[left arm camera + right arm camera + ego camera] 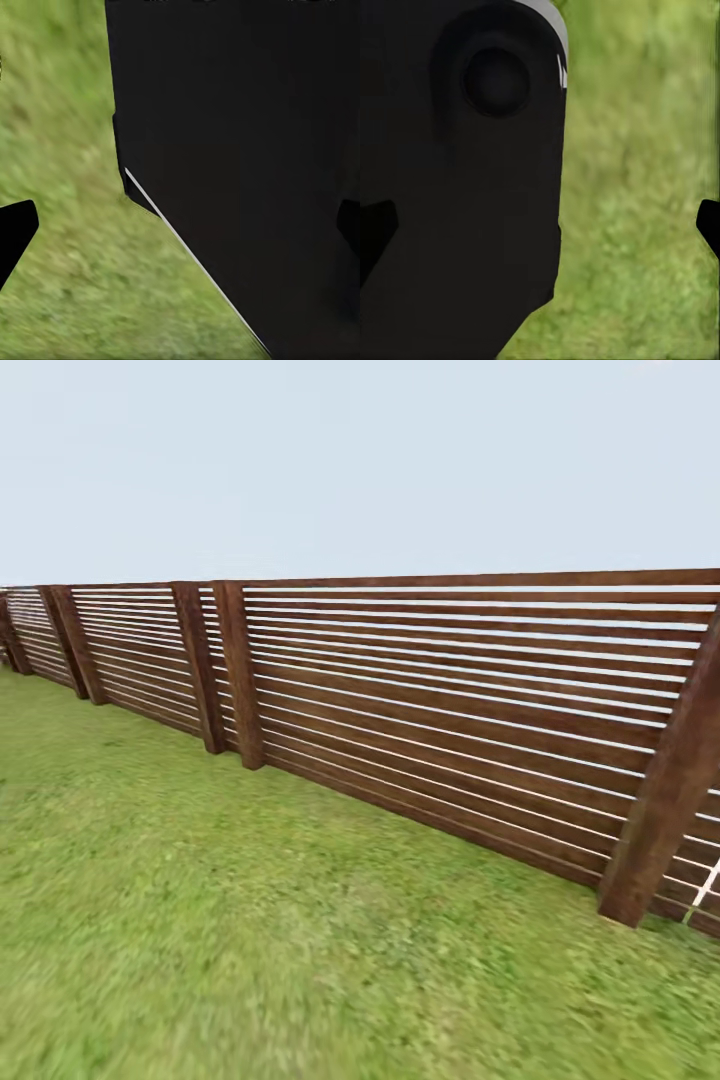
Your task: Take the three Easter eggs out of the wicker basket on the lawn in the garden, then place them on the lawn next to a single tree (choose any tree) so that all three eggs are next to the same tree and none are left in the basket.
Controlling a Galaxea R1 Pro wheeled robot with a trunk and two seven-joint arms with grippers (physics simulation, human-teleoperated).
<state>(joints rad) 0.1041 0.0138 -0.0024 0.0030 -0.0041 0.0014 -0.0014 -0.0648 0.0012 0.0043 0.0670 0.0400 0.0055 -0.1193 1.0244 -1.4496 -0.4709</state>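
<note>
A: Lawn [250, 920] is the one thing of the task that I can see. It fills the lower part of the head view, mottled green grass, flat, reaching up to the fence [450, 710]. Both wrist views show grass too [67, 225], blurred.

B: And the fence?

A: Dark brown, horizontal wooden slats with thick posts. It runs from far on the left to close on the right, and pale sky [360, 460] stands above it.

B: What about the pincers? How far open?

A: In the left wrist view one dark fingertip [15, 232] is at one edge and another at the opposite edge, so the left gripper [180, 225] has its fingers wide apart. Between them I see a large black part of the robot's body [247, 150] with a thin pale edge line, and grass beside it. The fingers do not hold or touch anything.

B: The right one is the same?

A: Yes. The right gripper [544, 225] shows a dark fingertip [375, 225] at one edge and another at the far edge, spread wide, with nothing held. A black rounded robot part [472, 187] with a round recess and a grey rim is behind, then grass [637, 187].

B: Any brand, label or writing?

A: I can read none on the fence or the robot parts.
</note>
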